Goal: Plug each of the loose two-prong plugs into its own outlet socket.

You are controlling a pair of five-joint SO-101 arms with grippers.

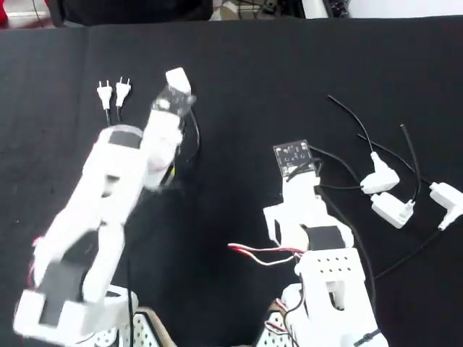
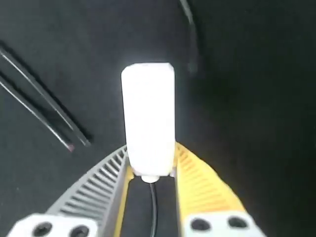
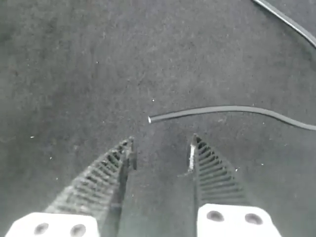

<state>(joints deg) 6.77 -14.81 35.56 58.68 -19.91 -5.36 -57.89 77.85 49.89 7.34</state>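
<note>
Two loose two-prong plugs (image 1: 105, 91) (image 1: 124, 88) lie side by side at the far left of the black mat, prongs pointing away, their black cables (image 2: 44, 106) trailing back. My left gripper (image 2: 150, 154) is shut on a white rectangular outlet socket (image 2: 148, 113), which juts past its fingertips just right of the plugs (image 1: 177, 78). A thin cable runs from the socket back between the fingers. My right gripper (image 3: 160, 143) stands open low over bare mat near the middle, with nothing between its fingers. A black cable end (image 3: 149, 119) lies just beyond it.
Three more white sockets (image 1: 380, 177) (image 1: 393, 210) (image 1: 446, 199) with black cables lie at the right of the mat. The right arm (image 1: 307, 217) stands left of them. The mat's far edge (image 1: 253, 20) runs along the back.
</note>
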